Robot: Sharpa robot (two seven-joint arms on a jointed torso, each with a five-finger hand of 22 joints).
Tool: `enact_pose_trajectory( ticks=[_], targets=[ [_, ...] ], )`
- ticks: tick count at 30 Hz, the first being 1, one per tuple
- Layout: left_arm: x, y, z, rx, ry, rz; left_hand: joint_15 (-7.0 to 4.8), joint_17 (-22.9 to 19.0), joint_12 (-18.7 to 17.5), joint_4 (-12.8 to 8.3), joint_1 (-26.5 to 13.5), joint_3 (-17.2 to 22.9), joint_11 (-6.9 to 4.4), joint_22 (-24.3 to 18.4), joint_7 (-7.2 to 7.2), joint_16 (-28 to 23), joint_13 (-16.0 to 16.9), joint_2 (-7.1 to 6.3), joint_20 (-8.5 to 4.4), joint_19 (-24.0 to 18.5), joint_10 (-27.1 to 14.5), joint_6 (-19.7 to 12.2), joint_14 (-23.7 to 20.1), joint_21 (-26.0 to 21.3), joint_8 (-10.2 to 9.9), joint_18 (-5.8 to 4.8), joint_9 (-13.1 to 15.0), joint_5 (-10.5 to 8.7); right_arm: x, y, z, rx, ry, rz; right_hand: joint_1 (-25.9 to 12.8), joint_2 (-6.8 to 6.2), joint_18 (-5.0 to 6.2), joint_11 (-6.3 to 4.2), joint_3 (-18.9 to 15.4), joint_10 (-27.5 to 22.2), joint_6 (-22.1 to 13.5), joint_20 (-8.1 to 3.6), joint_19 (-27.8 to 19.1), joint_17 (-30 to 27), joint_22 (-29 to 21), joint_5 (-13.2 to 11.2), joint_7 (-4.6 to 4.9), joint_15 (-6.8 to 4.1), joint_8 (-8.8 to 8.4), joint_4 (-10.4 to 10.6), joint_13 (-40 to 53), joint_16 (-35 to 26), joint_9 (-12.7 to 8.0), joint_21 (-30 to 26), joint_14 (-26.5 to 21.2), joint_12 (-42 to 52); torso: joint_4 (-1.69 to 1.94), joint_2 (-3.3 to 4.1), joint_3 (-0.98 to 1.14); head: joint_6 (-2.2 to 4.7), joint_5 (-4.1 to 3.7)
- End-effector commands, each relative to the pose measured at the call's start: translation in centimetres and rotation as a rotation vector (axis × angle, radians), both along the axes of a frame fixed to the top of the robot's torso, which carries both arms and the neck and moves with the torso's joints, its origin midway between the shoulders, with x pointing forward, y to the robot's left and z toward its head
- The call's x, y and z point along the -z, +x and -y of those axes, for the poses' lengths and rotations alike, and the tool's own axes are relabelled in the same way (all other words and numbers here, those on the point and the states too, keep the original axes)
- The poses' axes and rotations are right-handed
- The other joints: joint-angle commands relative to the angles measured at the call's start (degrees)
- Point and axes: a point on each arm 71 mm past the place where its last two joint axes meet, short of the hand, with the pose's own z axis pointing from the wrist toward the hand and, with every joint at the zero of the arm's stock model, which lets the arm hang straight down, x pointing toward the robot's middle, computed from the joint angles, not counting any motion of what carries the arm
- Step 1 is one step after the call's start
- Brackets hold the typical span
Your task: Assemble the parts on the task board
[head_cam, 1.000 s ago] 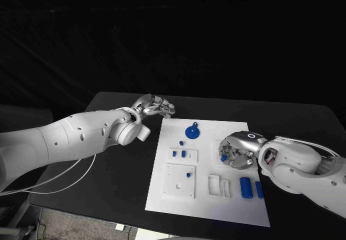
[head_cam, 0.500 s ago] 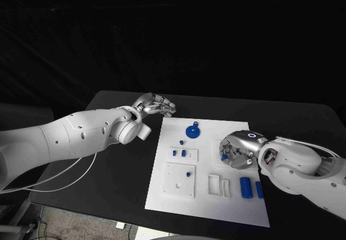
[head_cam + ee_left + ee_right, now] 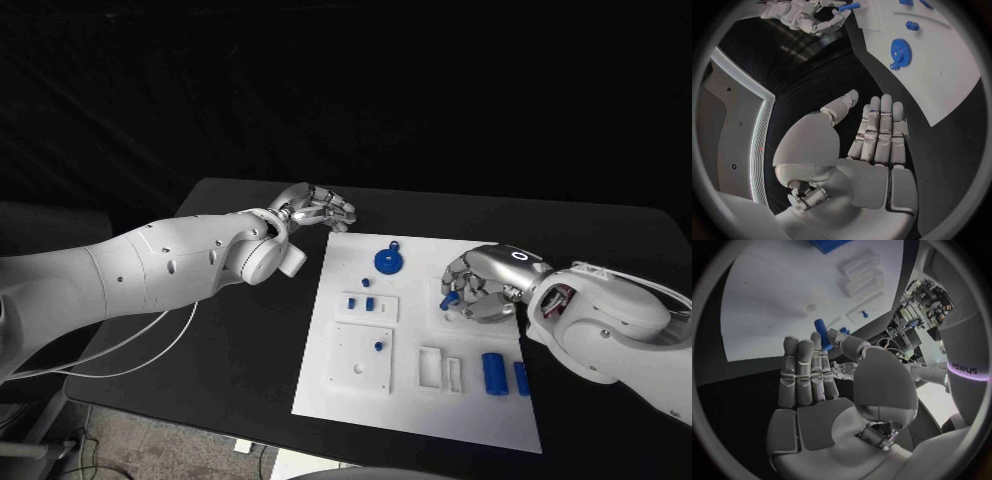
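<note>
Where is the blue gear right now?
In the head view the gear lies on the board's far end, between the left hand and right hand.

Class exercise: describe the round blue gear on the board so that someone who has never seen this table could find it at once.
Start at the white task board in the middle of the black table. Go to its far edge, near the left hand. The blue gear lies there: a flat toothed disc, the only round blue part; the others are small pegs or cylinders.
</note>
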Motion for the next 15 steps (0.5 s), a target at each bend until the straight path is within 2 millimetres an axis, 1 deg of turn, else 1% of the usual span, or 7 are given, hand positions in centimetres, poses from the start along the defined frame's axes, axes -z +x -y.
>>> enact_pose_trajectory(
  ticks=[1,3,6,11,13,15],
  targets=[
    [-0.1,0.0,0.3,0.019,-0.006,0.005,0.41,0.1,-0.2,0.3,-0.4,0.1,0.08,0.1,0.02,-0.3,-0.1,-0.04,0.03,0.2,-0.2,-0.6,-0.1,-0.4,0.3,0.57,-0.1,0.08,-1.1,0.1,-0.3,0.007,0.094,-0.009,-0.4,0.51,0.79,-0.03,0.2,0.4,0.5,-0.04,0.4,-0.1,1.2,0.4,0.05,-0.12,0.62,-0.2,0.0,0.2,1.3,0.4,0.3,0.3,-0.07,0.02,-0.05,-0.28,0.31],
    [-0.1,0.0,0.4,0.020,-0.006,0.005,0.42,0.1,-0.2,0.3,-0.4,0.1,0.08,0.1,0.02,-0.3,-0.1,-0.05,0.03,0.2,-0.2,-0.6,-0.1,-0.4,0.3,0.57,-0.1,0.08,-1.3,0.0,-0.6,0.001,0.121,-0.017,-0.5,0.56,0.79,-0.04,0.2,0.4,0.5,-0.06,0.4,-0.1,1.2,0.5,0.04,-0.13,0.61,-0.4,0.0,0.2,1.3,0.4,0.4,0.3,-0.05,0.03,-0.05,-0.28,0.37],
    [-0.1,0.0,0.5,0.022,-0.007,0.005,0.42,0.1,-0.2,0.3,-0.4,0.1,0.08,0.1,0.02,-0.3,-0.1,-0.04,0.03,0.2,-0.2,-0.6,-0.1,-0.4,0.3,0.57,-0.1,0.09,-1.4,-0.3,-1.4,-0.023,0.139,-0.036,-0.7,0.66,0.79,-0.04,0.3,0.4,0.5,-0.08,0.4,-0.1,1.2,0.6,0.03,-0.13,0.56,-0.6,0.0,0.2,1.3,0.5,0.4,0.3,-0.02,-0.01,-0.07,-0.22,0.82],
    [-0.1,0.0,0.7,0.027,-0.009,0.004,0.42,0.2,-0.2,0.4,-0.4,0.1,0.08,0.1,0.02,-0.4,-0.1,-0.03,0.04,0.2,-0.2,-0.6,-0.1,-0.4,0.3,0.58,-0.1,0.09,-1.4,-1.0,-4.0,-0.095,0.154,-0.049,-1.0,0.93,0.79,-0.02,0.2,0.4,0.5,-0.09,0.4,-0.2,1.2,0.8,0.06,-0.11,0.46,-0.9,0.0,0.1,1.4,0.6,0.4,0.2,-0.11,0.04,-0.07,-0.66,1.56],
    [-0.1,0.0,0.9,0.032,-0.010,0.003,0.43,0.2,-0.2,0.4,-0.4,0.1,0.09,0.1,0.02,-0.4,-0.1,-0.02,0.04,0.2,-0.2,-0.6,-0.1,-0.4,0.3,0.58,-0.1,0.10,-1.4,-1.7,-5.6,-0.158,0.133,0.001,-1.1,1.08,0.79,-0.01,0.2,0.3,0.5,-0.09,0.3,-0.2,1.1,0.8,0.07,-0.10,0.41,-1.1,0.0,0.1,1.4,0.6,0.4,0.2,-0.08,0.02,-0.10,-0.70,1.67],
    [-0.1,0.0,1.0,0.033,-0.011,0.004,0.43,0.2,-0.2,0.4,-0.4,0.1,0.09,0.1,0.02,-0.4,-0.1,-0.01,0.05,0.2,-0.2,-0.6,-0.1,-0.4,0.3,0.58,-0.1,0.10,-1.1,-2.3,-6.8,-0.191,0.134,0.004,-1.2,1.13,0.79,0.00,0.2,0.3,0.5,-0.10,0.3,-0.2,1.1,0.9,0.07,-0.10,0.39,-1.3,0.0,0.1,1.4,0.7,0.4,0.2,-0.02,0.02,-0.12,-0.71,1.79]
  ],
)
